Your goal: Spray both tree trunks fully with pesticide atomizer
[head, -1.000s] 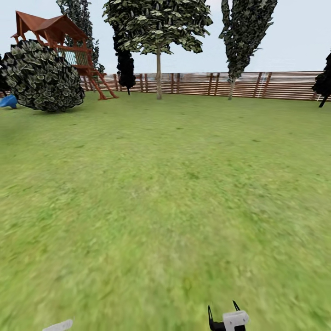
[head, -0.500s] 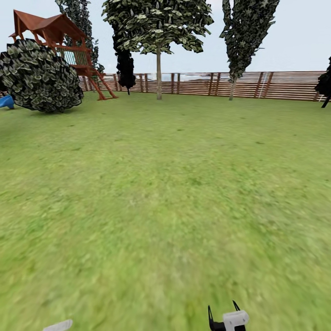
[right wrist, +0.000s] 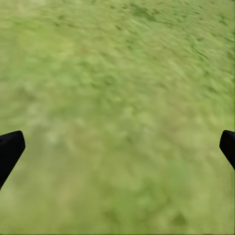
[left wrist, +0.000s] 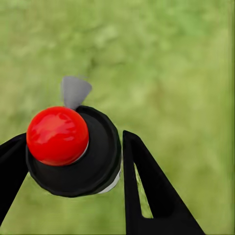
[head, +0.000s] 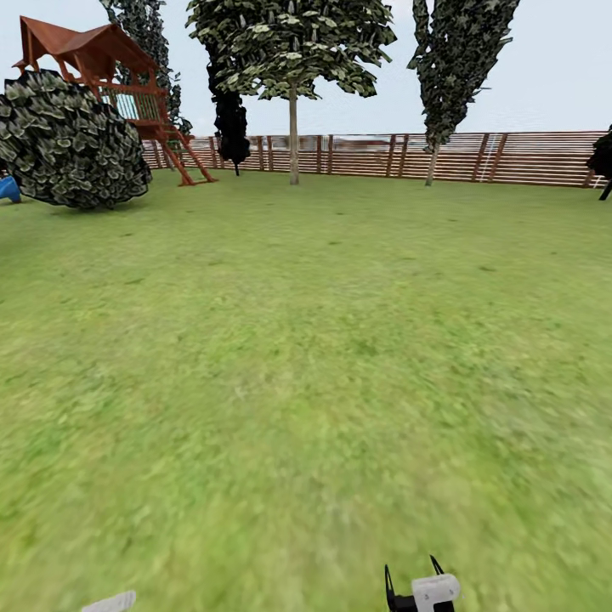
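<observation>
Edging slightly forward, my view shifted. Left gripper clenches the atomizer; right gripper gapes empty. I'd steer steadily toward the tree.

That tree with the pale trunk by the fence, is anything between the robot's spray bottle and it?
Nothing visible blocks the way. The left hand holds the pesticide atomizer, and open lawn runs straight to the tree trunk at the fence. The round bush and playhouse stand off to the left.
</observation>
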Controlling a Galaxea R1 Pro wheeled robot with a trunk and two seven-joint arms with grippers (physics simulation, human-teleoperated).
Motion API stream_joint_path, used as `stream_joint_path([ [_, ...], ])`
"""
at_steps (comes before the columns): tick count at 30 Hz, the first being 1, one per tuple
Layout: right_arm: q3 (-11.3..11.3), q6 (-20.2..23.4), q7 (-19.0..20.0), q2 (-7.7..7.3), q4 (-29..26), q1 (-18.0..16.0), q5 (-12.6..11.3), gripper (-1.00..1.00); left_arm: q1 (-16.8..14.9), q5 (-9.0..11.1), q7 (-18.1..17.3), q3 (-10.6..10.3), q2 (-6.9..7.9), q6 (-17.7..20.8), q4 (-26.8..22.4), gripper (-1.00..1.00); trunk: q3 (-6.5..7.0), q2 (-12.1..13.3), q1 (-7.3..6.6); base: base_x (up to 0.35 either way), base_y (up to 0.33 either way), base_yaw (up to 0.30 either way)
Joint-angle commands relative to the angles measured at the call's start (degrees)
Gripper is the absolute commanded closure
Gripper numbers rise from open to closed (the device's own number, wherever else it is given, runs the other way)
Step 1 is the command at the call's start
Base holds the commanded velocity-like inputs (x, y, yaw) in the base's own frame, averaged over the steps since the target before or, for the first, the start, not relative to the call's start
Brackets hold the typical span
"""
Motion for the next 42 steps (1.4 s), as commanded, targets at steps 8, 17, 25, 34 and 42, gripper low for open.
stream_joint_path([
  [8,0.06,0.01,-0.60,0.01,0.05,-0.04,0.50,-1.00,-0.04,-0.50,0.05,0.41,0.00,-0.21,0.06,1.00,-0.05,-0.02,0.03,0.339,0.000,0.000],
  [17,0.06,0.01,-0.60,0.01,0.05,-0.04,0.50,-1.00,-0.04,-0.50,0.04,0.41,-0.05,-0.21,0.13,1.00,-0.05,-0.02,0.03,0.339,0.000,0.000],
  [25,0.06,0.01,-0.60,0.01,0.05,-0.04,0.50,-1.00,-0.04,-0.54,0.05,0.41,-0.09,-0.21,0.15,1.00,-0.05,-0.02,0.03,0.339,0.000,0.000],
  [34,0.06,0.01,-0.60,0.01,0.05,-0.04,0.50,-1.00,-0.04,-0.59,0.05,0.41,-0.09,-0.21,0.15,1.00,-0.05,-0.02,0.03,0.339,0.000,0.000],
  [42,0.06,0.01,-0.60,0.01,0.05,-0.04,0.50,-1.00,-0.04,-0.56,0.05,0.41,-0.01,-0.19,0.15,1.00,-0.05,-0.02,0.03,0.339,0.000,0.000],
])
